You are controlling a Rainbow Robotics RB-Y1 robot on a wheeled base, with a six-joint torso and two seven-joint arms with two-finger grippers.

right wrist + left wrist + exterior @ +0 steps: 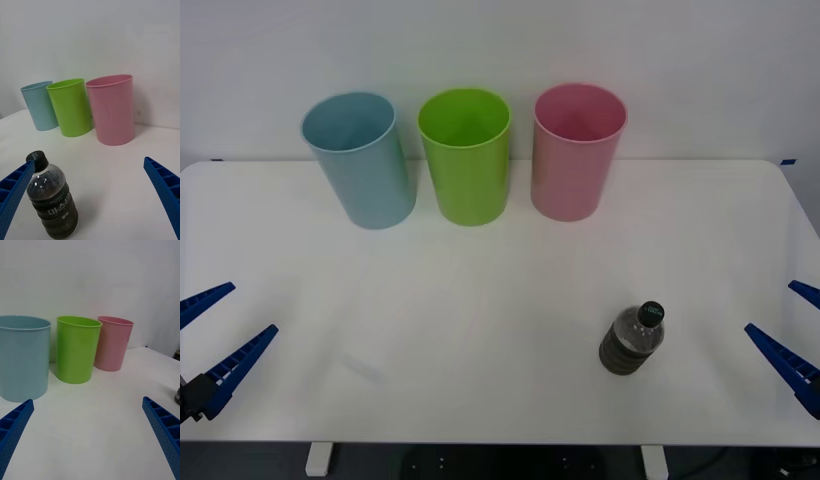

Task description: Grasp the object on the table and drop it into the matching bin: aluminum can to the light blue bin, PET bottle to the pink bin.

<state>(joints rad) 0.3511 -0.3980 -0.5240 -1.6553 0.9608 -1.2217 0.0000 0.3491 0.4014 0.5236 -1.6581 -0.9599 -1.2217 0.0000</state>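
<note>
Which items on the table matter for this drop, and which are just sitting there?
In play: PET bottle, pink bin, right gripper, open, nearest the bottle.
Not needed: green bin, light blue bin, left gripper, open, idle.

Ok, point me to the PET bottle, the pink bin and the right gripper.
PET bottle (632,343): front view, on its dark lower body.
Pink bin (572,165): front view, on its outer wall.
Right gripper (792,325): front view, midway between its open fingertips.

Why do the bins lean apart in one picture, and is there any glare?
Front view: the wide lens splays the light blue bin and pink bin outward; lighting is even, shadows faint. Right wrist view: small highlights glint on the PET bottle.
</note>
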